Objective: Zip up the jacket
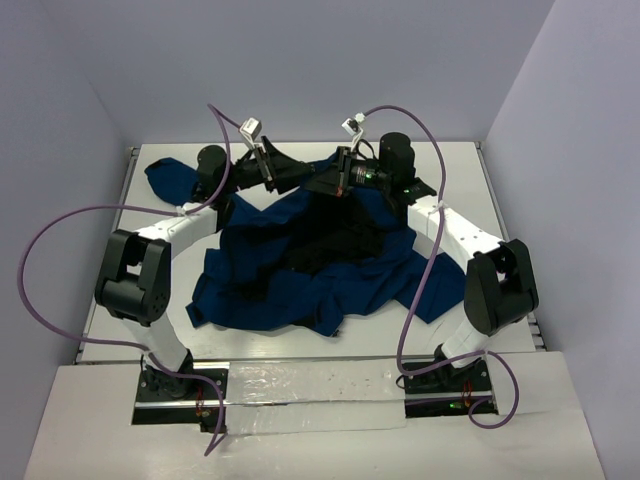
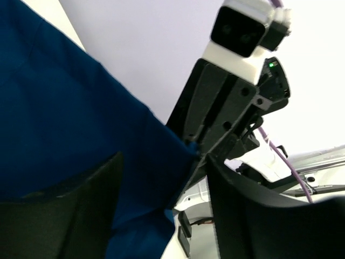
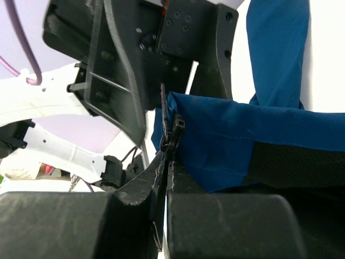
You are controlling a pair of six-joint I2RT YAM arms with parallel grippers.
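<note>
The navy jacket [image 1: 300,270] lies crumpled in the middle of the table, its black lining [image 1: 330,245] showing. Both grippers meet over its far edge. My right gripper [image 3: 161,186] is shut on the jacket's zipper edge, and the black zipper slider [image 3: 176,131] sits just above its fingertips. My left gripper [image 2: 164,164] is open. Blue jacket fabric [image 2: 64,124] hangs between its jaws, close to the left finger [image 2: 75,216]. The right gripper's body [image 2: 226,108] fills the left wrist view straight ahead. From above, the left gripper [image 1: 300,178] and right gripper [image 1: 326,186] almost touch.
One sleeve [image 1: 170,178] trails to the far left corner of the white table [image 1: 520,190]. Purple cables [image 1: 60,230] loop beside both arms. Walls close in the table at the back and sides.
</note>
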